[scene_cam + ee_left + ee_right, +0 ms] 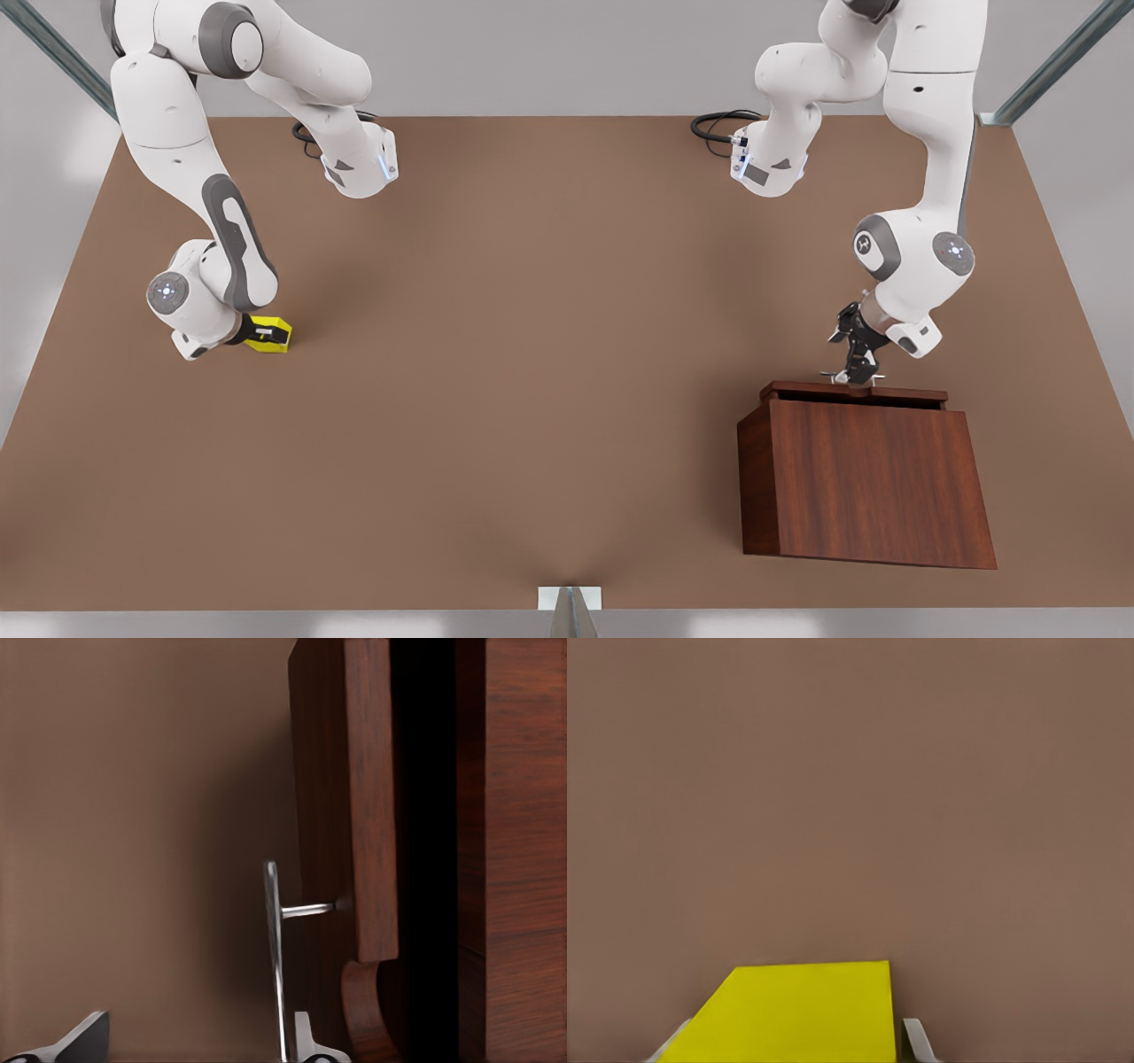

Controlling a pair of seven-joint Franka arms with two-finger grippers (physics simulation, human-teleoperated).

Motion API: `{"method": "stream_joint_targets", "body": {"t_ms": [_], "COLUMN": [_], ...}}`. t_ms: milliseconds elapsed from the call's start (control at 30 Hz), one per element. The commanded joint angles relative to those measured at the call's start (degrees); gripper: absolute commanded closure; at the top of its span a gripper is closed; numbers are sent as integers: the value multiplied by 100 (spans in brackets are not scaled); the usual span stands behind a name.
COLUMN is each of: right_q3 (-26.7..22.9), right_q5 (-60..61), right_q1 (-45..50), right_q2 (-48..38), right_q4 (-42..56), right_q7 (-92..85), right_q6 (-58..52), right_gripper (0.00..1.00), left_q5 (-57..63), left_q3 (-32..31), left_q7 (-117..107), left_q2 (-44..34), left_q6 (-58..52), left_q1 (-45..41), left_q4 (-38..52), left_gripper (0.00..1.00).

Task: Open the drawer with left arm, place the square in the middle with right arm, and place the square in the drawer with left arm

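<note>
While the drawer is being worked on at the far side, the square [269,334] is seen at the front view's left, held above the tabletop [532,372] well apart from the cabinet [864,483]. It is straddled by the right gripper [263,334], whose fingers [918,1038] are seen in the right wrist view flanking the yellow block on either side; the jaws appear closed onto it. This low, sideways reach is judged to suit carrying the cube toward the bare middle of the table, which has not yet been reached. Between the two arms the brown surface is left open, so a handover spot is available there. At the front view's right, the left gripper [858,370] is brought down at the far edge of the cabinet, where the drawer [855,392] is found pulled out only a little, a dark gap showing behind its front panel. In the left wrist view the silver handle [275,957] is seen lying between the spread fingertips [75,1038], one of them just beside the bar, so the jaws are taken to be parted around it rather than clamped. The grasp is placed there because the handle offers the only pulling point.
</note>
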Motion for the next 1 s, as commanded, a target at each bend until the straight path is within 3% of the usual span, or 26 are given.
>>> {"method": "stream_joint_targets", "body": {"t_ms": [0,300,400,500,633,733,833,967], "right_q3": [0,35,123,825,940,932,923,923], "right_q5": [0,-8,-9,-9,0,9,27,18], "right_q1": [0,149,641,844,2003,3040,3963,4394], "right_q2": [-10,-256,-475,-511,-432,95,1079,2187], "right_q4": [0,132,194,281,747,1590,3330,5079], "right_q7": [0,97,123,1308,3286,5290,7092,8428], "right_q6": [-10,-283,-291,-282,-291,-300,-941,-1346], "right_gripper": [29,26,25,25,25,25,25,25], "left_q5": [2,2,2,2,11,19,19,28], "left_q3": [0,9,9,35,53,105,114,132], "left_q7": [0,18,18,27,35,35,35,35], "left_q2": [-9,-238,-282,-317,-361,-440,-440,-519], "left_q6": [-3,-178,-205,-205,-214,-345,-372,-372], "left_q1": [0,0,0,0,0,0,0,0], "left_q4": [0,-228,-246,-316,-334,-334,-334,-474], "left_gripper": [0,0,0,0,0,0,0,0]}}
